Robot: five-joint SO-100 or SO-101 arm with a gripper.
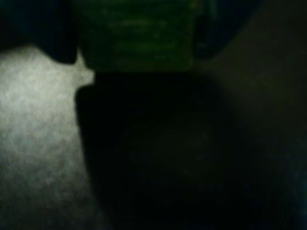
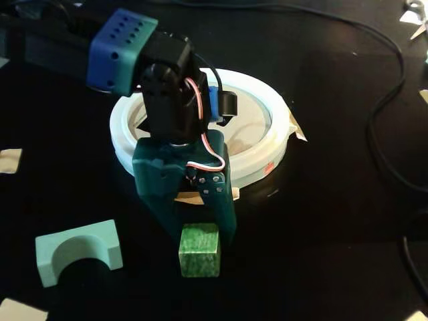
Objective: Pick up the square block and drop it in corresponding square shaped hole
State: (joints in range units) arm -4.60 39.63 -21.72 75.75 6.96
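Your tabletop [image 2: 321, 234] is black and glossy in the fixed view, with a dark cable [image 2: 384, 100] looping along its right edge and small pale scraps of tape [image 2: 9, 160] at its left edge and near corners. Toward the far middle sits a white round lid [image 2: 277, 144] with shaped openings cut in it (the arm covers most of them, so you cannot pick out the square hole from here). The arm [image 2: 170, 100] reaches in from the far left corner, blue housing at the top, and its dark green pincer [image 2: 200, 231] points down at the near middle of the tabletop. The green square block [image 2: 199, 249] stands there on the surface, clear of the lid and on its near side. The two fingers come down on either side of the block's upper back edge; they are gripping it. Near the left near corner lies a pale green arch-shaped block [image 2: 77, 251], well apart from the pincer.

In the wrist view you get very little light. The green block [image 1: 139, 36] fills the top centre, flanked by the dark fingers [image 1: 57, 45], with a grey patch of tabletop [image 1: 38, 143] on the left and deep shadow elsewhere.
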